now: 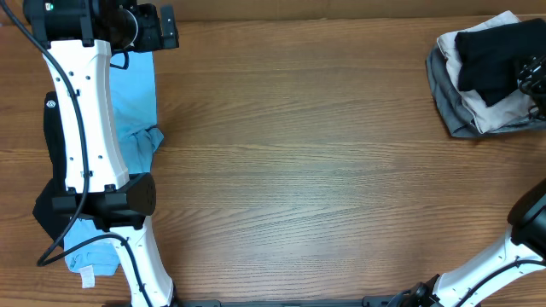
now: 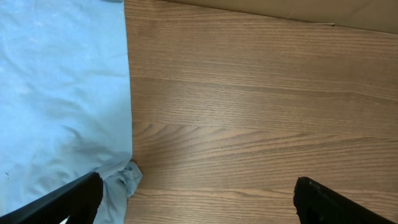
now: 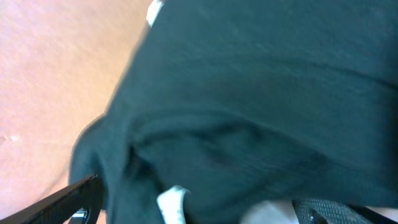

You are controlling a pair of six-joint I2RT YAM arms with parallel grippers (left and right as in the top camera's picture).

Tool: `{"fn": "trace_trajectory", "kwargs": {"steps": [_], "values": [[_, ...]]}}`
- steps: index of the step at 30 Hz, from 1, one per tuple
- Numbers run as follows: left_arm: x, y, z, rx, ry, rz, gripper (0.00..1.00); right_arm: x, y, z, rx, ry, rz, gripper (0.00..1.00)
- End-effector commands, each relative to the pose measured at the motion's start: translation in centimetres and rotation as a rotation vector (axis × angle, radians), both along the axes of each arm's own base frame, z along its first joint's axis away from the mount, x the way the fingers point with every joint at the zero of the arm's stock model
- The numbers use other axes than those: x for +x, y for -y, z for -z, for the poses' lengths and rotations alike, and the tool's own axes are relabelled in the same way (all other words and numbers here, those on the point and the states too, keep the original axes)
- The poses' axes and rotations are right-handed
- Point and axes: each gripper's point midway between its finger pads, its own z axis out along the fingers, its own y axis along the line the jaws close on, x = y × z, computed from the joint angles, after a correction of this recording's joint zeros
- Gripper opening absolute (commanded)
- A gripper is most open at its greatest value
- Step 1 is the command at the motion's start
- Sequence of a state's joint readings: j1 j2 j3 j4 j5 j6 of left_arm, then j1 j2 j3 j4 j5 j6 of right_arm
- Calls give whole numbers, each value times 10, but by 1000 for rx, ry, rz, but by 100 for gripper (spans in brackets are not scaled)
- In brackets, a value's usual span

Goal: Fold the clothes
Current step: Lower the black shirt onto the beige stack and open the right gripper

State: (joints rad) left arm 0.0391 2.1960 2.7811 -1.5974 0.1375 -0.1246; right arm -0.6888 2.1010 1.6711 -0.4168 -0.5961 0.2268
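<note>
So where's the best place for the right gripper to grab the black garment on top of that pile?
Probably its bunched right edge, from above and the right: the black garment lies topmost on the pile, and the right gripper hovers open there, a raised fold between its fingers.

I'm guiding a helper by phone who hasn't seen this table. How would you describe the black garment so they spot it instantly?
Start at the wooden table, then its far right corner, where a pile of clothes sits. The black garment lies on top, the only dark piece, over a cream layer and a grey one.
</note>
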Motion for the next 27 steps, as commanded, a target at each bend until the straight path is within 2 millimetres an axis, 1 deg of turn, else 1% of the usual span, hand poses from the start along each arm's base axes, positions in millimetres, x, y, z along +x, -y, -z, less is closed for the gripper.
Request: {"fn": "trace_trajectory", "kwargs": {"steps": [1,5,8,10,11,13,15,16,18,20,22,23,24,26,27], "values": [[1,1,3,6,-10,-8,100,-2,-8,-56,-69,65,-44,100],[-1,1,4,6,-17,-8,100,-16,-23,-94,-161,73,-111,100],[-2,2,5,6,-20,-8,100,-20,-34,-124,-286,113,-163,100],[-2,2,5,6,-20,-8,100,-16,-32,-133,-348,121,-146,100],[-1,2,4,6,-19,-8,100,-10,-29,-135,-392,120,-122,100],[-1,2,4,5,-20,-8,100,0,-26,-130,-465,107,-111,100],[-1,2,4,6,-19,-8,100,16,-22,-120,-552,90,-105,100],[-1,2,4,6,-19,-8,100,26,-20,-111,-603,79,-113,100],[-1,1,4,6,-19,-8,100,40,-15,-91,-665,45,-103,100],[-1,1,4,6,-19,-8,100,49,-4,-61,-688,-13,-68,100],[-1,1,4,6,-19,-8,100,52,1,-23,-667,-79,-70,100],[-1,1,4,6,-19,-8,100,50,4,4,-627,-125,-73,100],[-1,1,4,6,-19,-8,100,46,7,24,-591,-162,-68,100],[-1,1,4,6,-20,-9,100,36,15,56,-522,-225,-46,100],[-2,1,5,6,-20,-9,100,31,18,68,-492,-252,-35,100]]}}
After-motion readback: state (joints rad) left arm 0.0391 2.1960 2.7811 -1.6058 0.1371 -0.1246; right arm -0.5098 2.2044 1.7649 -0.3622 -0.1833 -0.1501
